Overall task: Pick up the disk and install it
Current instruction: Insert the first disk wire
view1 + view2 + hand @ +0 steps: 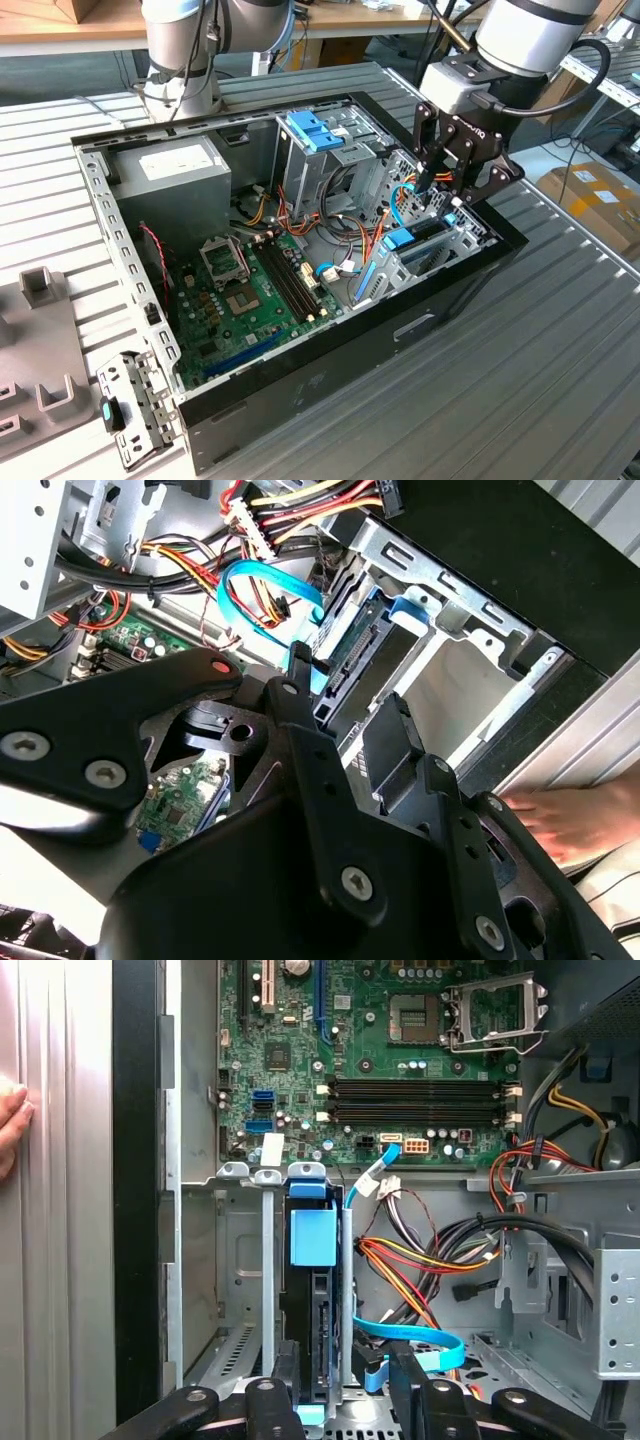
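Fingers (285,1380) of the black gripper (343,1375) were spread apart, one at each side of the disk (313,1240), and a gap was left by one of them. The disk was stood on its edge in a grey bay (235,1260) inside the case (330,350), near the green board (400,1060). A person's hand (12,1125) was seen just outside the case wall.

Slatted grey table (560,380); open computer case (330,395) atop

We see a green motherboard (300,1055), a dark disk (316,1305) railed in bright blue, and a black gripper (448,200).
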Controlling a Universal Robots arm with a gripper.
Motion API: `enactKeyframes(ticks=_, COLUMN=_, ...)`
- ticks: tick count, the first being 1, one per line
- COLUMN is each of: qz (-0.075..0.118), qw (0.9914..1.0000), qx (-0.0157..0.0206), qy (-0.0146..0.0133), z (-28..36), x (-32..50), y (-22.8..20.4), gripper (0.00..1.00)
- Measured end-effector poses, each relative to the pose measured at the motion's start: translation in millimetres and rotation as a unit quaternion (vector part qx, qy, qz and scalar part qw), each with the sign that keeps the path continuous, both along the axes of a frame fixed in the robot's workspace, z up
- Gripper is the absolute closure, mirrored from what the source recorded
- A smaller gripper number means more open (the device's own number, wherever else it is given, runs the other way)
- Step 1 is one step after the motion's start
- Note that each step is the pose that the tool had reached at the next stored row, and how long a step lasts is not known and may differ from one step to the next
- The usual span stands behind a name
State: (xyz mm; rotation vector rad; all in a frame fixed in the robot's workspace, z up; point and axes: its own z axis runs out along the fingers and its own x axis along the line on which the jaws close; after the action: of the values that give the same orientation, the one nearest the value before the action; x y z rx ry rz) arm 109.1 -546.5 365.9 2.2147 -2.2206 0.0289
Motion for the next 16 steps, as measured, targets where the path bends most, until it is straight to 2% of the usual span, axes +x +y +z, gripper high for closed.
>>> enactKeyframes(ticks=5, qz=0.000, qw=1.00000, qx=-0.0005, qy=0.0000, z=0.0, x=0.0, y=0.0, gripper=0.53)
enactKeyframes(ticks=6, qz=0.000, qw=1.00000, qx=-0.0006, qy=0.0000, z=0.0, x=0.0, y=0.0, gripper=0.59)
enactKeyframes(ticks=7, qz=0.000, qw=1.00000, qx=-0.0006, qy=0.0000, z=-0.1, x=0.0, y=0.0, gripper=0.59)
enactKeyframes(ticks=11, qz=0.000, qw=1.00000, qx=-0.0012, qy=0.0000, z=0.0, x=0.0, y=0.0, gripper=0.84)
enactKeyframes(ticks=16, qz=0.000, qw=1.00000, qx=-0.0016, qy=0.0000, z=0.0, x=0.0, y=0.0, gripper=0.84)
